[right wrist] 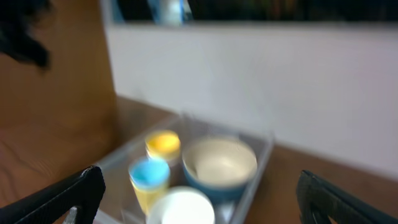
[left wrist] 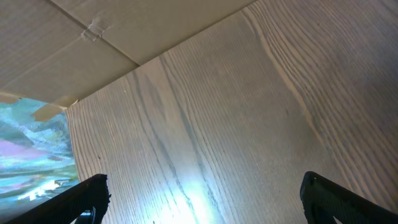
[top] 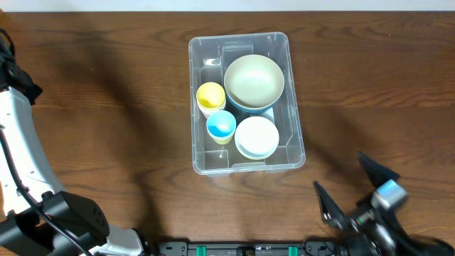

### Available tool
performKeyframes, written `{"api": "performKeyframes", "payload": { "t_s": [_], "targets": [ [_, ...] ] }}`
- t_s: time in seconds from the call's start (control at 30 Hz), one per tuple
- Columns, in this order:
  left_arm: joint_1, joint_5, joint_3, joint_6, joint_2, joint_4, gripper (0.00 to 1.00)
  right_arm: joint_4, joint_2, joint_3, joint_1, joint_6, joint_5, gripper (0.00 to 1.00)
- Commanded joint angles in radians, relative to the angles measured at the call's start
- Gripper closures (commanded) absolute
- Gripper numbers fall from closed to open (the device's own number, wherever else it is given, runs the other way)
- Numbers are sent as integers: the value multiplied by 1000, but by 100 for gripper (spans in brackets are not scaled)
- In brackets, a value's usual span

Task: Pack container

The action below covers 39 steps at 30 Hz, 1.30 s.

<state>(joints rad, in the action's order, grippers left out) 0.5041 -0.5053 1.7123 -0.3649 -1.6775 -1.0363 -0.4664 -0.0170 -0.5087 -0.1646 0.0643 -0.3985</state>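
Observation:
The clear container point(top: 212, 51) stands in the middle of the table. Inside it are a large cream bowl with a blue outside point(top: 254, 80), a yellow cup point(top: 210, 94), a blue-topped cup point(top: 221, 126) and a white bowl point(top: 257, 136). My right gripper point(top: 348, 183) hovers open off the bin's near right corner, clear of it. In the blurred right wrist view the container point(right wrist: 260, 158) and its dishes lie ahead between the spread fingers of the right gripper point(right wrist: 199, 202). My left gripper point(left wrist: 202, 205) is open over bare wood, nothing between its fingers.
The left arm point(top: 21, 142) runs along the table's left edge. The left wrist view shows flat cardboard point(left wrist: 93, 37) beyond the table's edge. A pale wall point(right wrist: 261, 81) rises behind the bin in the right wrist view.

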Motion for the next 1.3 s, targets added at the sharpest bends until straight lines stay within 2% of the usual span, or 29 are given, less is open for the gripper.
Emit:
{"api": "performKeyframes", "payload": {
  "t_s": [0.0, 0.23, 0.6, 1.0, 1.27],
  "targets": [
    [3, -19, 3, 5, -7, -2, 2, 21, 5, 90, 14, 18, 59, 1],
    [3, -19, 3, 5, -7, -2, 2, 123, 5, 212, 14, 58, 59, 1],
    [3, -19, 3, 5, -7, -2, 2, 353, 5, 405, 14, -29, 27, 1],
    [3, -19, 3, 5, -7, -2, 2, 373, 5, 470, 14, -28, 62, 1],
    [3, -19, 3, 5, -7, -2, 2, 358, 3, 479, 14, -69, 215, 1]
  ]
}}
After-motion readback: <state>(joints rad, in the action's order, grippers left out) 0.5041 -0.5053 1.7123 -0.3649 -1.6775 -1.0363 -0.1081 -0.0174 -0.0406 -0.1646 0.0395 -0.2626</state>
